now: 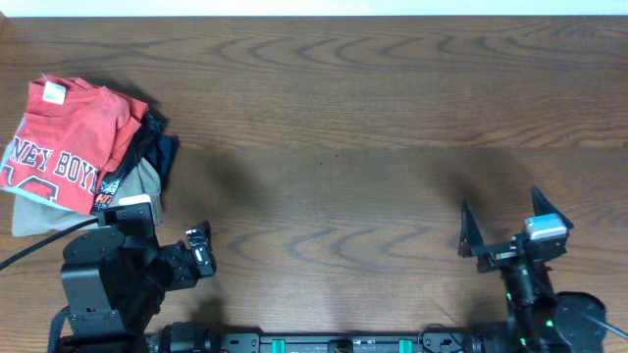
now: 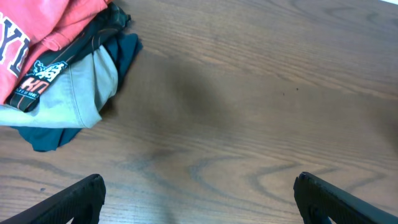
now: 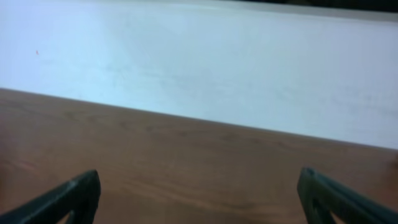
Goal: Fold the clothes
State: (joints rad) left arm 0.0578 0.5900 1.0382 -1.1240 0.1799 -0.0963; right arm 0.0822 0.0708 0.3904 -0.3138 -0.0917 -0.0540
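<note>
At left side of table (image 1: pixel 353 108), we see red-orange T-shirt (image 1: pixel 74 127): soft cotton, rumpled, lying atop stack of folded garments (image 2: pixel 81 87) in grey, teal and black. White block letters read "NEY BOY"; rest hidden. Small white neck tag (image 1: pixel 54 93), print too small to read. Tabletop is dark wood grain. We find left gripper (image 2: pixel 199 179) near stack, fingers wide apart and empty; right gripper (image 3: pixel 199 174) likewise spread, well apart from shirt.
</note>
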